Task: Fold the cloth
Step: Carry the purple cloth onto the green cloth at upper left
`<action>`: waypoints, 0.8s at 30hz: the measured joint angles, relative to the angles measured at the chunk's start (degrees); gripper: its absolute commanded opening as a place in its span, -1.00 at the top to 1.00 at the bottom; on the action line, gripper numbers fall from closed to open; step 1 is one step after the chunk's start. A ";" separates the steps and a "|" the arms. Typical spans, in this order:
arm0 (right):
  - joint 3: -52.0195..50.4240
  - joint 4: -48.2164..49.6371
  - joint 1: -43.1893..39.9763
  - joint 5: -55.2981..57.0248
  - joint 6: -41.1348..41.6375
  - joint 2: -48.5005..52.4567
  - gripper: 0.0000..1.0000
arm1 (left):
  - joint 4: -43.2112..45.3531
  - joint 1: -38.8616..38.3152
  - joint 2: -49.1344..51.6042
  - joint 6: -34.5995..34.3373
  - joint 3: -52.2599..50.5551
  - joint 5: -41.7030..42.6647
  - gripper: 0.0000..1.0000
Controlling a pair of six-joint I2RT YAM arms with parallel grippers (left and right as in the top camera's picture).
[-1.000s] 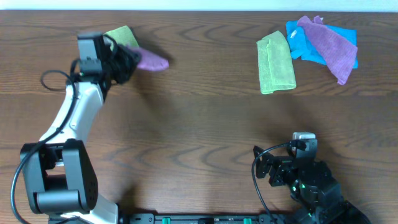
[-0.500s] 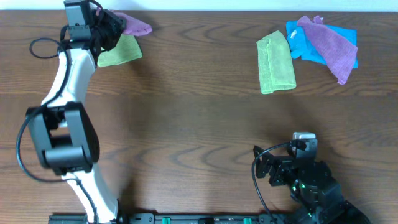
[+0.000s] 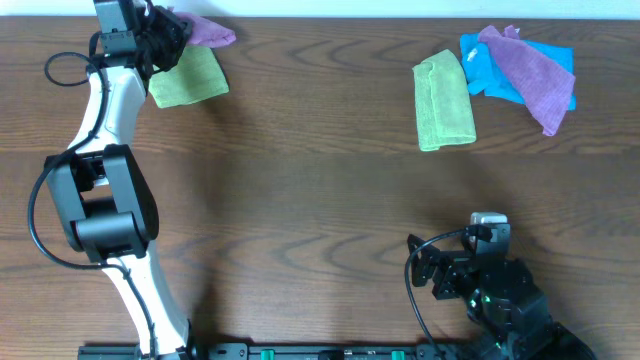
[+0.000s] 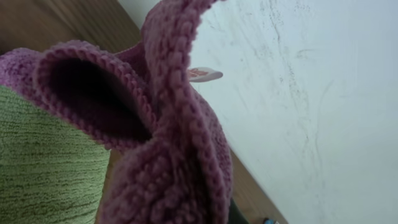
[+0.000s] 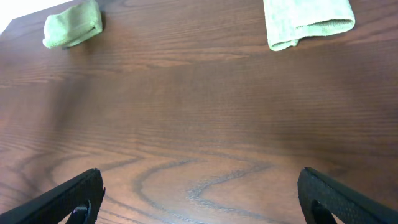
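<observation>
My left gripper (image 3: 168, 32) is pressed together on the purple cloth (image 3: 208, 30), pinching a bunched part of it at the far left corner of the table (image 3: 320, 200), right by the back edge. From above, the cloth sticks out of my grip toward the right as a crumpled lump; I cannot tell whether its free end touches the wood. In my left wrist view the cloth fills the left and centre of the frame in thick fuzzy folds and hides my fingers. Its small white tag (image 4: 205, 74) pokes out from one edge toward the pale wall (image 4: 323, 93). A folded green cloth (image 3: 187, 77) lies flat on the table just in front of my grip, and it shows at the lower left under the purple folds. My right gripper (image 5: 199, 186) is spread wide and holds nothing, high over bare wood near the front edge on the right side. At the far right back lies a second green cloth (image 3: 444, 100), folded, and just beside it a blue cloth (image 3: 478, 65) with a second purple cloth (image 3: 525, 65) draped over it.
</observation>
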 measured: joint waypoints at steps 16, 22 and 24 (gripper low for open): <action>0.00 0.00 0.00 0.00 0.00 0.00 -0.99 | 0.61 0.00 0.94 1.51 0.22 -0.57 0.88; 0.00 -0.02 0.00 0.00 -0.02 0.00 -0.99 | -2.95 -0.02 3.85 2.67 0.33 -0.24 0.88; 0.00 0.02 0.00 0.00 0.00 0.00 -0.99 | -4.50 0.00 4.07 3.67 0.33 -0.42 0.88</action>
